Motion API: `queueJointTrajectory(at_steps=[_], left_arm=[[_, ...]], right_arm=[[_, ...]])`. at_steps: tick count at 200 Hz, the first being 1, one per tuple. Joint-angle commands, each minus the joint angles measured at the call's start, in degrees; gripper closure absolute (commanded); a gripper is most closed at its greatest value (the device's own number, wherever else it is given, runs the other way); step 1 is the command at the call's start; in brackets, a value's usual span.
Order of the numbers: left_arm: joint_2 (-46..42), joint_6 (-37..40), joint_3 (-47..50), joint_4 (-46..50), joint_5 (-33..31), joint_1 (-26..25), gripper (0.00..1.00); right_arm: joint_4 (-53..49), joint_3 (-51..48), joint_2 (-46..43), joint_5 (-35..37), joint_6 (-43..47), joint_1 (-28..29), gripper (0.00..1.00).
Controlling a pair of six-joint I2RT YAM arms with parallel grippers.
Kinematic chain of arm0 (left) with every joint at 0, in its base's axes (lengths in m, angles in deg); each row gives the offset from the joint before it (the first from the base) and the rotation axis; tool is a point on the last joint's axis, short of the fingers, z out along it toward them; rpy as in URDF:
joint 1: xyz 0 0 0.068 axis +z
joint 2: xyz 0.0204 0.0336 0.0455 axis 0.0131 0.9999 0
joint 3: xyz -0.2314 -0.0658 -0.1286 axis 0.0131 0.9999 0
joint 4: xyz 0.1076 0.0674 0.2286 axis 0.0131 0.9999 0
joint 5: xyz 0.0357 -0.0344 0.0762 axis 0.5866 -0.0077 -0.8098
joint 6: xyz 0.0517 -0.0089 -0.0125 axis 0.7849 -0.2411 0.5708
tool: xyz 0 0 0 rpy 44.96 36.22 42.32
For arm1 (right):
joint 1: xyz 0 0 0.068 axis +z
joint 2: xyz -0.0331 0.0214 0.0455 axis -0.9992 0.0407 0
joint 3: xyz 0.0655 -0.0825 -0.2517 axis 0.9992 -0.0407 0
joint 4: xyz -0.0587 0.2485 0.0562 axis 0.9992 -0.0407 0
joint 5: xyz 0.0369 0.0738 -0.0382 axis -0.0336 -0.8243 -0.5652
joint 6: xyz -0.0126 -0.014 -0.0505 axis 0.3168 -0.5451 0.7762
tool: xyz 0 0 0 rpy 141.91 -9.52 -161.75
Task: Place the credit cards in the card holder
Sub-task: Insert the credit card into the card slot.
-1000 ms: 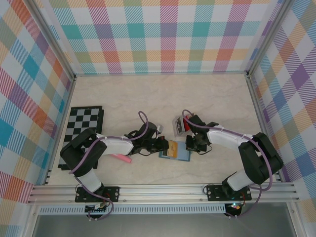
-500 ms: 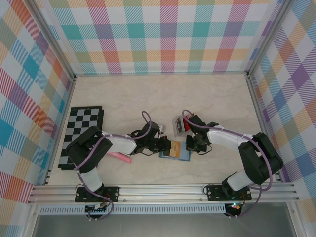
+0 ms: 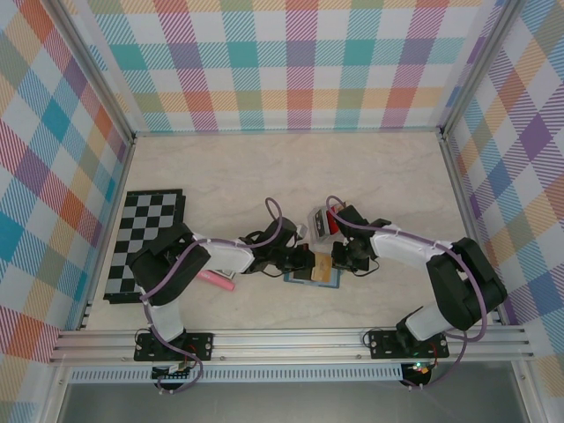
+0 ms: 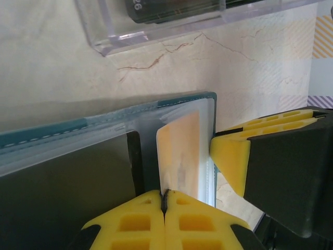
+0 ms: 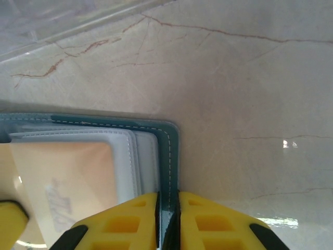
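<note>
Over the card holder [image 5: 167, 151] on the table [image 3: 264, 176], the left end effector [image 4: 164, 200] pinches a tan-gold credit card [image 4: 179, 151] standing in an inner slot. At its right edge, the right end effector [image 5: 167, 208] clamps the teal cover. Just behind it, a clear case [image 3: 315, 231] holds other credit cards [image 3: 332, 222].

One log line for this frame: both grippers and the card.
left gripper: shut on tan-gold card | tan-gold card: at card holder sleeves, not clearly seated | right gripper: shut on card holder edge
</note>
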Motion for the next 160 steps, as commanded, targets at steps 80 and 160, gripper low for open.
queueJointTrajectory(at_steps=[80, 160], left_arm=[[3.56, 0.38, -6.09, 8.62, -3.38, -5.0, 0.8], [-2.41, 4.0, -4.69, 21.24, -12.7, -4.56, 0.62]], right_arm=[[2.46, -3.08, -1.67, -1.78, -3.07, 0.41, 0.84], [-0.95, -2.25, -1.6, 3.64, -1.12, 0.41, 0.82]])
